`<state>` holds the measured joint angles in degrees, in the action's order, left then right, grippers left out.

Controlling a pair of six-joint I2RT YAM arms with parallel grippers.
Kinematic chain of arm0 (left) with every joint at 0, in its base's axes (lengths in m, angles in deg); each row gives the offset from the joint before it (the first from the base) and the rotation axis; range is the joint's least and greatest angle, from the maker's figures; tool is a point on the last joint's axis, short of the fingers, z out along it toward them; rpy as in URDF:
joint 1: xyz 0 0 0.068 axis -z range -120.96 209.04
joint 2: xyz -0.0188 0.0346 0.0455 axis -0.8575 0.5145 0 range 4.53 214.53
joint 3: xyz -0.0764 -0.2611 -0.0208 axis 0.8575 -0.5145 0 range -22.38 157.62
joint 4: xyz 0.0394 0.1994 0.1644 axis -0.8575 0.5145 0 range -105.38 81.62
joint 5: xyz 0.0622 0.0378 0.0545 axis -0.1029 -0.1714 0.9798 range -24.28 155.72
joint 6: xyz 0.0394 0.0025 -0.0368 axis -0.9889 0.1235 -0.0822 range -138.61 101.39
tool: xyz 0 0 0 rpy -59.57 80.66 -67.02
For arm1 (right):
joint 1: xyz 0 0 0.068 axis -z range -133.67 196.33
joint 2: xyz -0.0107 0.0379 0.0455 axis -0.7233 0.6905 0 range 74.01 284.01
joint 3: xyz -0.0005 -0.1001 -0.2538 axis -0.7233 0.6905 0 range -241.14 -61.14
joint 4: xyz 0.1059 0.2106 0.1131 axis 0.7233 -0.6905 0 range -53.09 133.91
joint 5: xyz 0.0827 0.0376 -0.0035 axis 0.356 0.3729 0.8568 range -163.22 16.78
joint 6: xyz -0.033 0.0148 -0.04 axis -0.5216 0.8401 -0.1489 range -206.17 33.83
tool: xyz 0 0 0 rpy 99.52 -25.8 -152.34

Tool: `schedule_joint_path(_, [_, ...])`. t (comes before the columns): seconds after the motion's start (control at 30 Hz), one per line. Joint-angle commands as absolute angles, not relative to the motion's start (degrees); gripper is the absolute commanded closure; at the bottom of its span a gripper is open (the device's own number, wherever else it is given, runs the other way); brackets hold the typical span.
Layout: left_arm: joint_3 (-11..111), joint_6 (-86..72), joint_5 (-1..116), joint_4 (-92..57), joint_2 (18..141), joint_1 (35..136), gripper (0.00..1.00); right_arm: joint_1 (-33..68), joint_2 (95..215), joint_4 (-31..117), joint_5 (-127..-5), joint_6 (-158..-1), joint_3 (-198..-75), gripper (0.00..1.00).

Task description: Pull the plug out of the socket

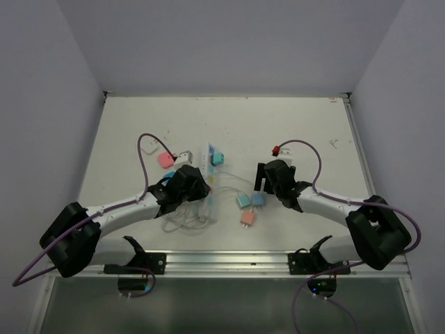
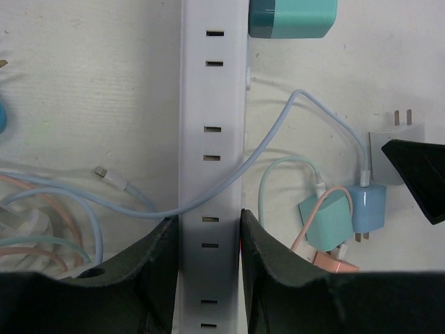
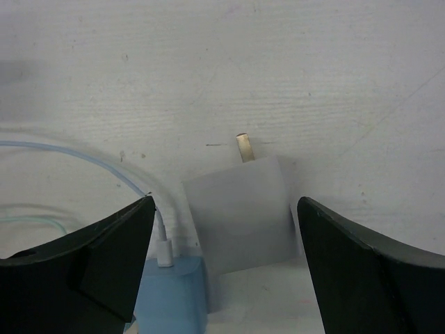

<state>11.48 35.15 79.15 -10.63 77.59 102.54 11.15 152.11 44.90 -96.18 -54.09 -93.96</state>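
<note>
The socket (image 1: 207, 161) is a long white power strip lying lengthwise at mid table; it also shows in the left wrist view (image 2: 212, 125). A teal plug (image 1: 217, 158) sits against its right side near the far end, and shows at the top of the left wrist view (image 2: 292, 17). My left gripper (image 1: 199, 186) is shut on the socket (image 2: 207, 229), its fingers pressed on both long sides. My right gripper (image 1: 266, 182) is open, its jaws either side of a loose white plug cube (image 3: 242, 212) lying on the table.
Loose teal (image 1: 243, 200), blue (image 1: 258, 200) and pink (image 1: 247, 217) plugs with thin cables lie between the arms. Another pink plug (image 1: 165, 159) lies left of the strip. Tangled cables (image 2: 49, 216) lie by the left gripper. A blue plug (image 3: 174, 296) lies beside the white cube.
</note>
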Motion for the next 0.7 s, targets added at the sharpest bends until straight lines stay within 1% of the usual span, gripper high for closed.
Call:
schedule_joint_path(0.0, [10.05, 32.99, 77.85, -9.23, 78.62, 102.45, 1.0, 11.35, 149.16, 45.32, -92.73, -52.24, -94.01, 0.12])
schedule_joint_path(0.1, [9.96, 32.81, 77.67, -9.49, 78.62, 102.45, 1.0, 11.35, 147.75, 44.08, -90.36, -52.07, -95.49, 0.07])
schedule_joint_path(0.27, [9.61, 32.63, 76.97, -10.37, 78.62, 102.45, 1.0, 11.35, 147.39, 41.71, -82.56, -52.07, -100.85, 0.04])
schedule_joint_path(0.43, [9.52, 32.37, 76.18, -10.9, 78.88, 102.54, 1.0, 11.35, 152.04, 43.2, -76.56, -49.7, -107.36, 0.03])
schedule_joint_path(0.67, [9.79, 32.19, 75.3, -11.78, 79.32, 102.45, 1.0, 11.35, 162.41, 51.37, -70.23, -44.43, -114.65, 0.04])
